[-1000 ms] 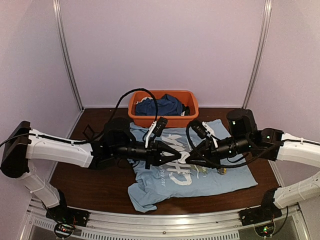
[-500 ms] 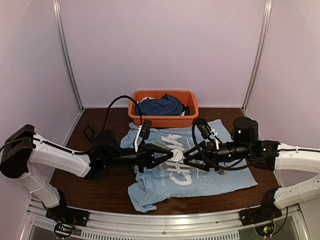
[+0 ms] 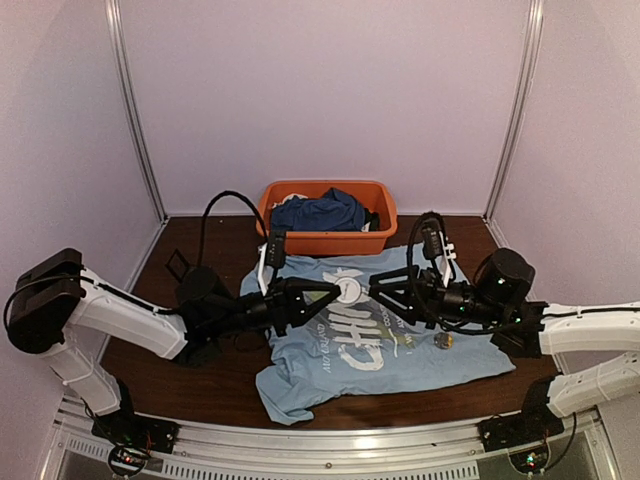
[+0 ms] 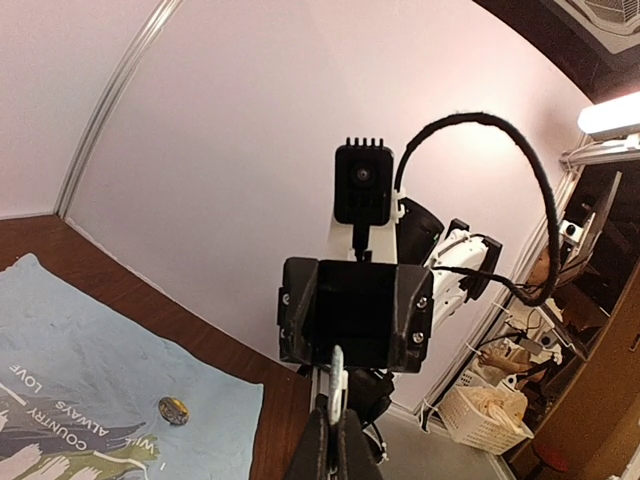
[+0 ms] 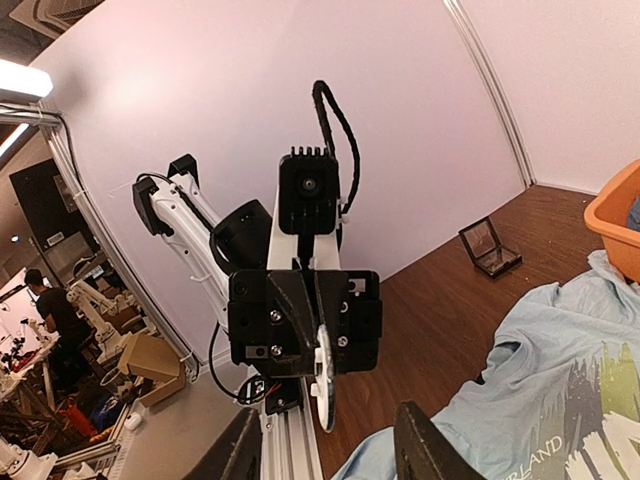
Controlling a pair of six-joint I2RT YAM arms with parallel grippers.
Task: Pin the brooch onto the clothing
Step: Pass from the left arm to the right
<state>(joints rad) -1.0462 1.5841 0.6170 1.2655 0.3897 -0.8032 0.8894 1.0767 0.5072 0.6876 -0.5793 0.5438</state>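
Observation:
The light blue T-shirt (image 3: 420,345) with the "CHINA" print lies flat on the brown table. The brooch (image 3: 443,341), a small metallic disc, lies loose on the shirt's right side; it also shows in the left wrist view (image 4: 172,411). My left gripper (image 3: 338,292) is shut on a thin white round disc (image 3: 349,291) and holds it in the air above the shirt. It is seen edge-on in the left wrist view (image 4: 336,385). My right gripper (image 3: 378,295) faces it, jaws part open and empty, a short gap from the white disc (image 5: 323,385).
An orange basket (image 3: 328,240) with a dark blue garment (image 3: 320,212) stands behind the shirt. A small black square case (image 3: 178,265) lies at the left, also in the right wrist view (image 5: 490,248). White walls with metal posts close in the table.
Both grippers have risen a little higher over the chest print and shifted toward the far side. The white disc stays in my left gripper. The right wrist has turned.

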